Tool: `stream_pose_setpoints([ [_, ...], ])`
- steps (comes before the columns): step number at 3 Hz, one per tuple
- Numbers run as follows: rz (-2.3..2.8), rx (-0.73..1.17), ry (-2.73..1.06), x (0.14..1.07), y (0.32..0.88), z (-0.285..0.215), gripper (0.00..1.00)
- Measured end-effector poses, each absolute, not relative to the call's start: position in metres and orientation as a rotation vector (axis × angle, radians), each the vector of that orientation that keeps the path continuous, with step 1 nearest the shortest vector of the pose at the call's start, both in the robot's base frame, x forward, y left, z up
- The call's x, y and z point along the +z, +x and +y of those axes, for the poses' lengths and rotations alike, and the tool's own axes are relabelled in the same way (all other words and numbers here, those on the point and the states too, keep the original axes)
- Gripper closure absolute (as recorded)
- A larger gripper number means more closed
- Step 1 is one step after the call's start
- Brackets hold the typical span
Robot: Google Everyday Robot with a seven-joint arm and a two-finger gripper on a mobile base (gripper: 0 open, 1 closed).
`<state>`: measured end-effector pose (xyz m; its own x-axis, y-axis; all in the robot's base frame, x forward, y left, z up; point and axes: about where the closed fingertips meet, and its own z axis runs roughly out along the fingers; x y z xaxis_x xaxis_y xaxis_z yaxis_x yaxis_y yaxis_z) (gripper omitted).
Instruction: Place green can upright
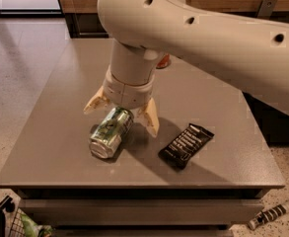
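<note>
Your pincer [123, 115] hangs spread apart, straddling the green can [109, 133] lying sideways on the surface [50, 147], placed to clamp it.

The gripper [123, 111], fingers spread, straddles the far end of the green can [109, 133], which lies sideways on the table [50, 112]. A dark wrapper [186, 145], perhaps a snack bar, lies nearby.

Black snack bar [186, 145] lies on the grey table [60, 132], near the tool [120, 118].
</note>
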<state>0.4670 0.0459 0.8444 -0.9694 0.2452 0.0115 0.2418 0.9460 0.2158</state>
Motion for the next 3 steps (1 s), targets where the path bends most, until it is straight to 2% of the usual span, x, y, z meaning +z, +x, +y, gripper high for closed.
stream_pose_setpoints([
  [3,3.066,0.353,0.351,0.8489,0.4667,0.0479,0.83],
])
